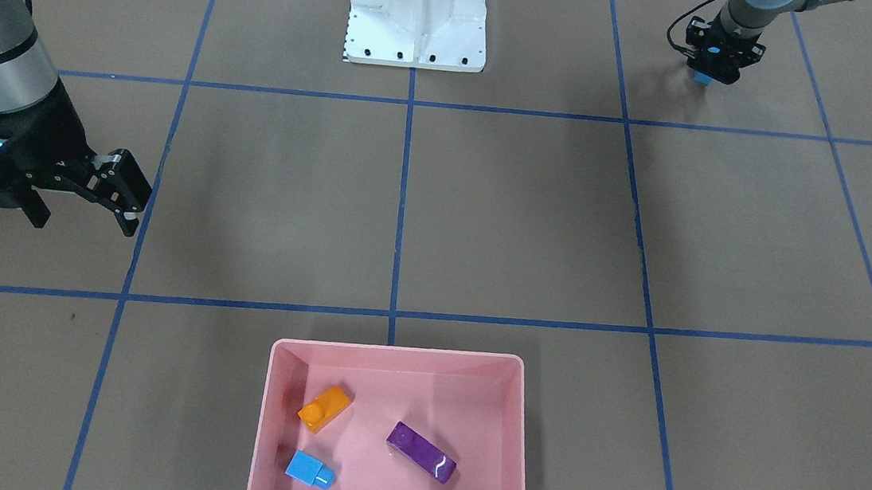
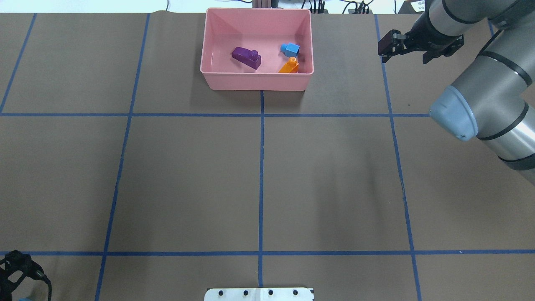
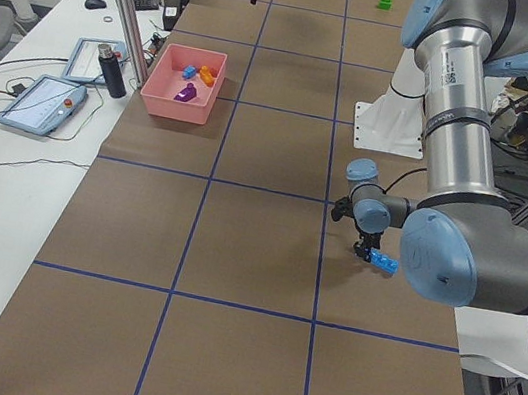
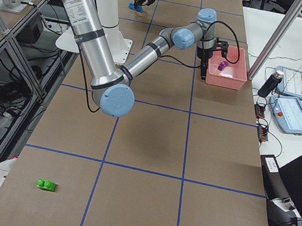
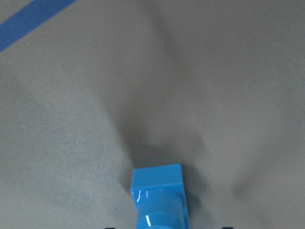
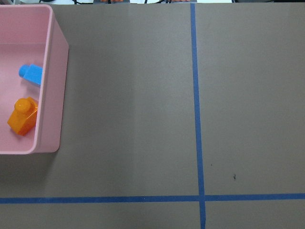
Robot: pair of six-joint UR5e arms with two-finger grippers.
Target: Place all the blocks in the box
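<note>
**A:** Closing on the long blue studded plastic brick (image 5: 157, 200), the left gripper (image 1: 707, 73) is hovering near the robot-side edge of the brown table (image 1: 518, 221), towards its left end. Its jaws are not yet pressing on the brick's sides. How should it be handling the carry?

**B:** I'm thinking it should be lifting well clear first, then travelling across to the large pink plastic box (image 1: 398, 349), which is sitting at the middle of the far edge. It should be keeping the brick level, clearing the rim, and releasing low over bare floor.

**A:** And the right gripper (image 1: 83, 215)?

**B:** It is hanging beside the box, fingers spread, holding nothing.

**A:** Counting now?

**B:** I'm counting five bricks. Three are lying in the box: one orange single-stud brick (image 1: 324, 408), one light-blue single-stud brick (image 1: 310, 470), one purple oblong brick (image 1: 422, 452). One is between the left gripper's open jaws. One green two-stud brick (image 4: 46, 185) is lying near the robot-side corner at the right end. One box, two grippers.
</note>
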